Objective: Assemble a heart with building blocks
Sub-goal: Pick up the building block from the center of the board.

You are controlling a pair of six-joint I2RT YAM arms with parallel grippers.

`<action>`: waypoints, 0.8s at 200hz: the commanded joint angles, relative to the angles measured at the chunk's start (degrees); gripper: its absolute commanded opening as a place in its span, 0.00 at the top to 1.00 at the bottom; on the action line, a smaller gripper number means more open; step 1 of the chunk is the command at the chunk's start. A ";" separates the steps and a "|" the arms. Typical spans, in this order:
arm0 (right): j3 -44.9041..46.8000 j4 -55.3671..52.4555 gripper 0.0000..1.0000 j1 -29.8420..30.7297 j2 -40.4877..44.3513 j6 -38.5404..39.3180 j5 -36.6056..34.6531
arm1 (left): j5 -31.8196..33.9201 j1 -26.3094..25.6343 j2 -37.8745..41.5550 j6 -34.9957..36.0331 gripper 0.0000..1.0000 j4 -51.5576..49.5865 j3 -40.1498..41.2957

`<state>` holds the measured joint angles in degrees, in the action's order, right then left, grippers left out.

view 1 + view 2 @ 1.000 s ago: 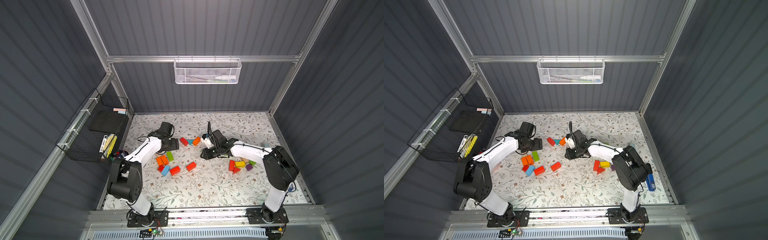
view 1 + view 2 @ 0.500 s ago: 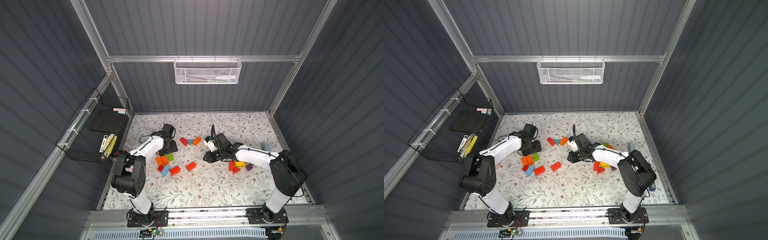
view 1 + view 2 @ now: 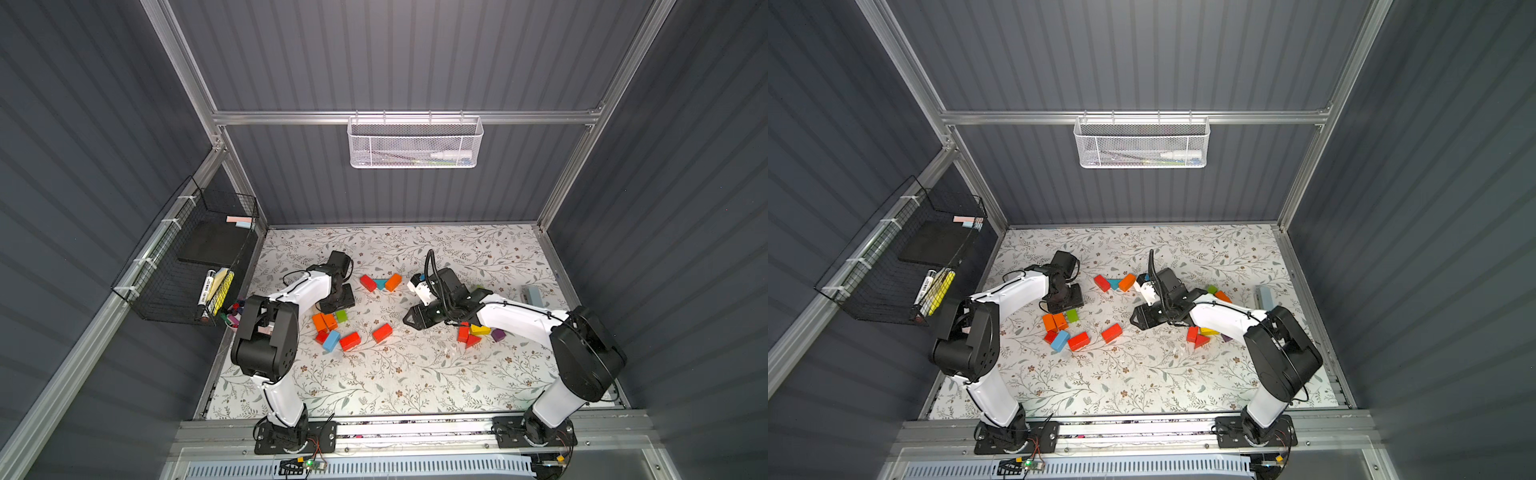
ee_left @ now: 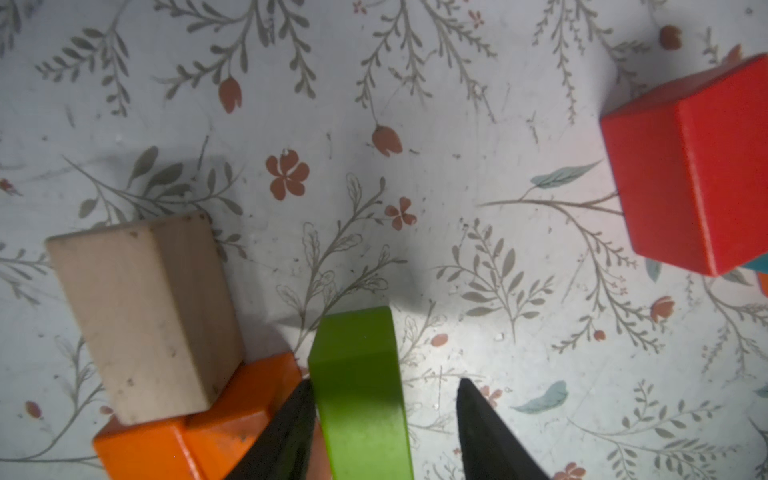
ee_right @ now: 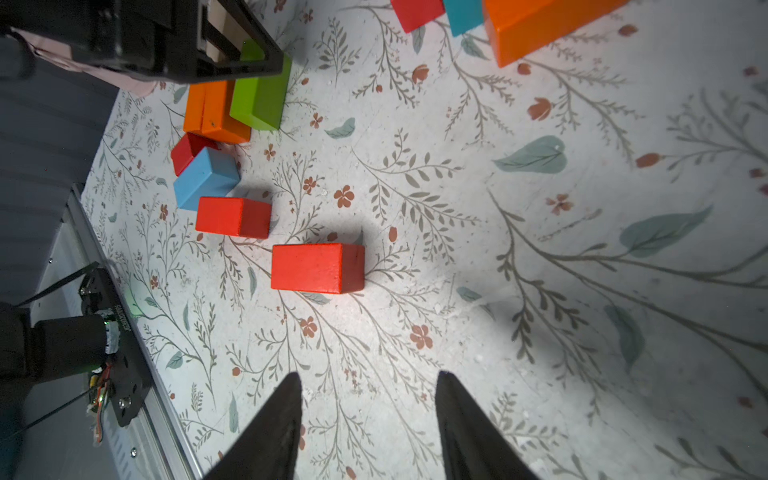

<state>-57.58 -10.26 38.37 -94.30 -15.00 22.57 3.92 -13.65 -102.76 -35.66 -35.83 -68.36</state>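
Note:
The building blocks lie on the floral mat. A red (image 3: 368, 282), teal (image 3: 380, 285) and orange block (image 3: 393, 281) form a row at the middle. My left gripper (image 4: 385, 381) is open and straddles a green block (image 4: 357, 374). One finger touches the block; the other stands apart from it. A tan block (image 4: 145, 307) and orange blocks (image 4: 199, 424) sit beside it. My right gripper (image 5: 369, 373) is open and empty, low over bare mat. A red brick (image 5: 318, 268) lies just ahead of it.
A blue block (image 3: 331, 340) and red bricks (image 3: 350, 341) lie front left. Red, yellow (image 3: 480, 330) and purple blocks sit under the right arm. A black wire basket (image 3: 195, 266) hangs on the left wall, a white mesh basket (image 3: 415, 143) on the back wall.
My right gripper has drawn back from the row's orange block toward the front and opened. My left gripper's jaws have narrowed around the green block.

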 commanded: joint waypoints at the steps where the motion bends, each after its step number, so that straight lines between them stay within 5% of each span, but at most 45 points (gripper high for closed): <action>1: 0.44 -0.17 0.39 -0.05 1.49 1.65 0.21 | 0.61 0.11 -0.76 -0.02 0.46 0.19 0.28; 88: 1.88 -0.37 0.32 -0.12 3.04 1.99 -1.95 | 1.18 0.03 -2.62 4.00 0.68 -0.44 -0.98; 113: 2.04 -0.46 0.32 -0.13 3.75 2.17 -2.79 | 1.26 0.03 -3.12 9.30 0.71 -0.64 -2.44; 160: 2.58 0.19 0.32 -0.26 4.38 2.80 -3.40 | -5.33 0.00 -2.81 30.32 0.73 3.25 -6.44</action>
<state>-56.23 -10.33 38.35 -90.85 -13.82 20.08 2.07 -13.65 -104.88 -19.20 -34.87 -71.29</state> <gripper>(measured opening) 0.680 0.334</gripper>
